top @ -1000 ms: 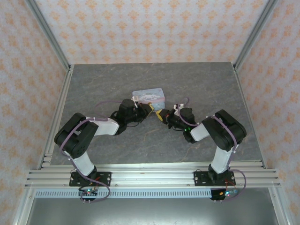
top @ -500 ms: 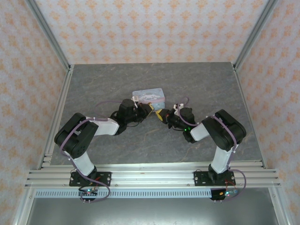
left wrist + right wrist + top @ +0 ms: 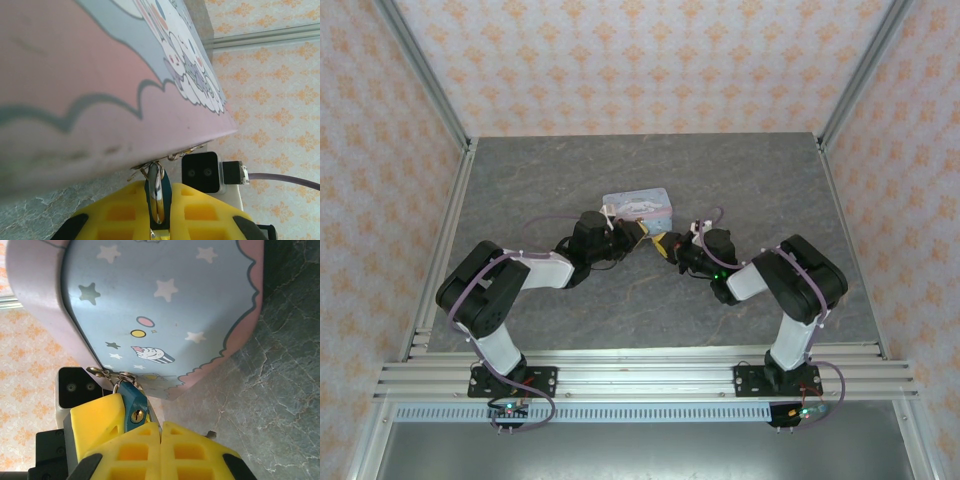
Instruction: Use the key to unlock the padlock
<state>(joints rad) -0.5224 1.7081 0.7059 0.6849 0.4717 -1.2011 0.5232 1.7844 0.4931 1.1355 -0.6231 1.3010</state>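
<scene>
Key-insertion step: left hand (image 3: 155,202) pinches the teal padlock (image 3: 129,399) at the clasp (image 3: 106,373) of the tin (image 3: 165,300) on the tabletop (image 3: 272,365); right hand (image 3: 161,432), pressed together on the thin key (image 3: 155,421), should next steer its tip into the keyhole (image 3: 135,415).

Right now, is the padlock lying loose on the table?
No: the padlock hangs from the latch on the tin.
</scene>
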